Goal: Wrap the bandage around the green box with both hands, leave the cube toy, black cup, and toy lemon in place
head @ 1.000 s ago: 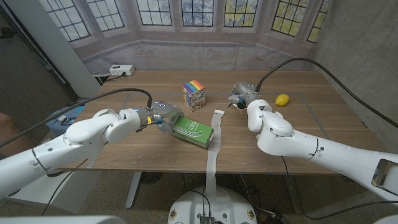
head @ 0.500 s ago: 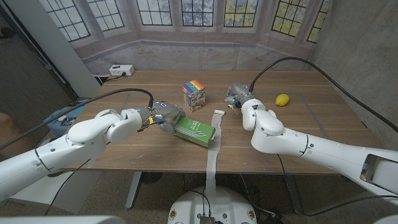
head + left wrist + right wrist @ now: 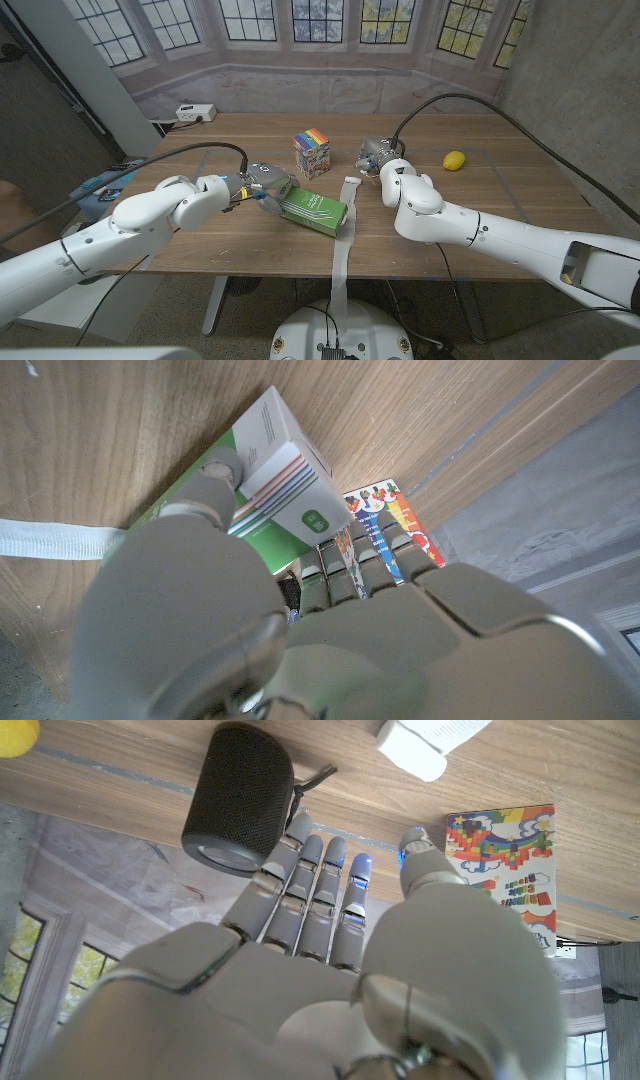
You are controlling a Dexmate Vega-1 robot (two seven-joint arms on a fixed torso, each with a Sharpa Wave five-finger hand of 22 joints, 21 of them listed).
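wooden table (image 3: 520, 190) under a bay of windows was the setup. the left hand (image 3: 255, 185) had its fingers (image 3: 222, 468) clamped on one end of the green box (image 3: 312, 209), which lay on the table just past those fingertips. the bandage (image 3: 345, 230) ran as a loose white strip under the far end of the box, one end flat on the table just ahead of the right hand's fingers and the other hanging off the near edge. so i'd say the wrapping had barely begun: no turn was around the box yet.

the right hand (image 3: 380, 160) held nothing, fingers (image 3: 310, 885) straight and close together. the black cup (image 3: 238, 798) sat right at their tips, and i couldn't tell if they touched it or what was in it. the cube toy (image 3: 312, 152) stood just beyond the thumb side and the toy lemon (image 3: 454, 160) well apart on the other side, both seemingly undisturbed.
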